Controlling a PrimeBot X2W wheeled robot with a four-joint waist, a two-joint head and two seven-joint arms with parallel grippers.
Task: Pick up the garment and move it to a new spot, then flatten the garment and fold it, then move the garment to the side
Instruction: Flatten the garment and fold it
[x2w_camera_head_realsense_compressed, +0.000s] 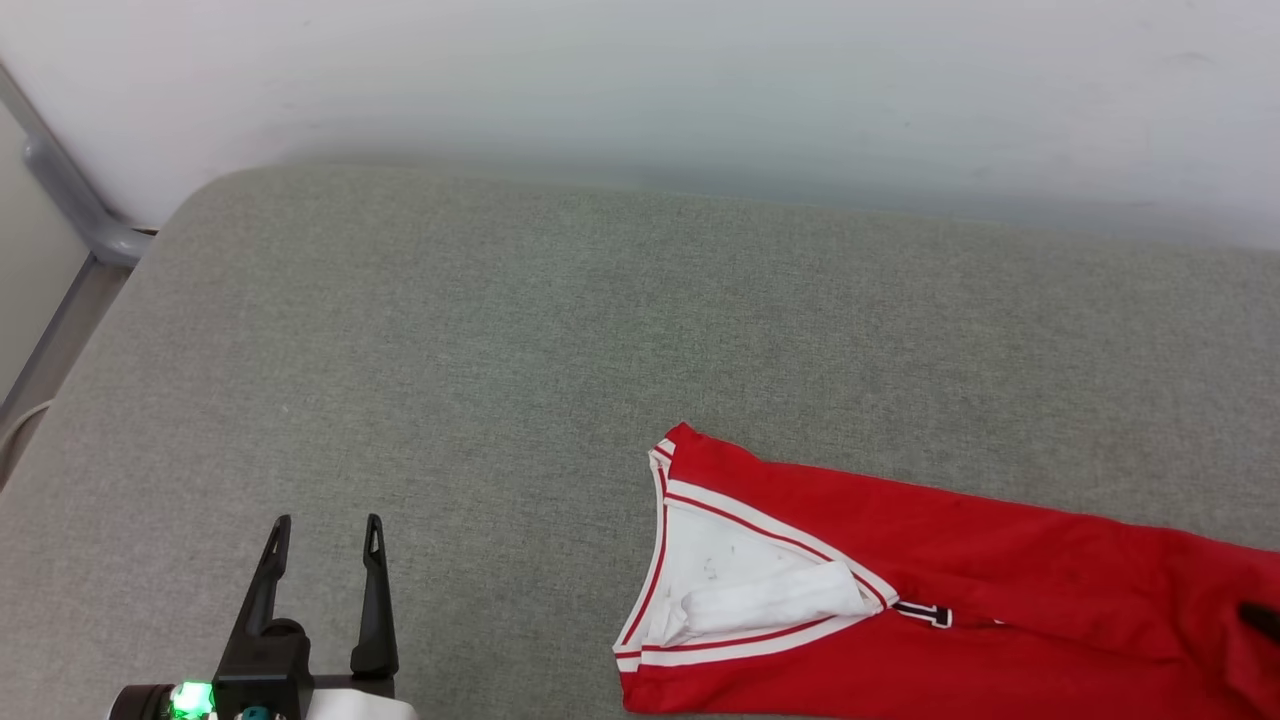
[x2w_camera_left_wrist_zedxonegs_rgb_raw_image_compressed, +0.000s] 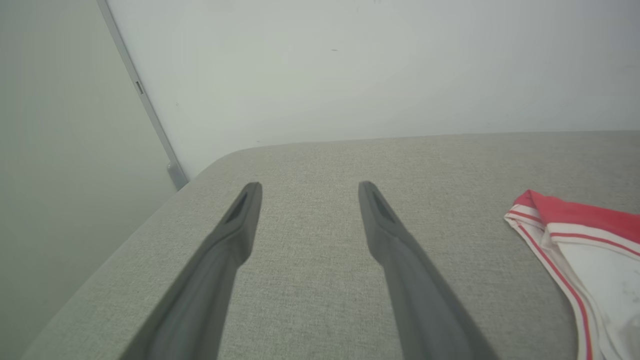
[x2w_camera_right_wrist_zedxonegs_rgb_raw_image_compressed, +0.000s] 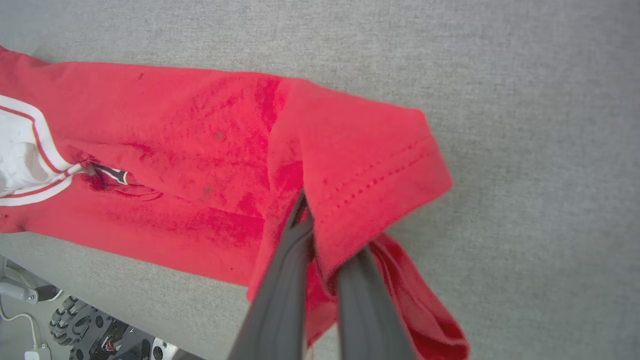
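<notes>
Garment (x2w_camera_head_realsense_compressed: 1000, 580): 1 | right fingers (x2w_camera_right_wrist_zedxonegs_rgb_raw_image_compressed: 280, 300): 2, clamping it | left fingers (x2w_camera_left_wrist_zedxonegs_rgb_raw_image_compressed: 220, 260): 2, apart

Long dark tapered fingers (x2w_camera_head_realsense_compressed: 376, 600), black mount (x2w_camera_head_realsense_compressed: 265, 662), green light (x2w_camera_head_realsense_compressed: 190, 698), white forearm (x2w_camera_head_realsense_compressed: 362, 709)

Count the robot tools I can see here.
2: the left dark two-fingered tool sits open above the grey fabric surface, left of the red white-trimmed T-shirt; the right tool is clamped on that shirt's hem.

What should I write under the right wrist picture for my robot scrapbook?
The right gripper pinches the hem end of the red shirt, which lies on the grey surface.
</notes>
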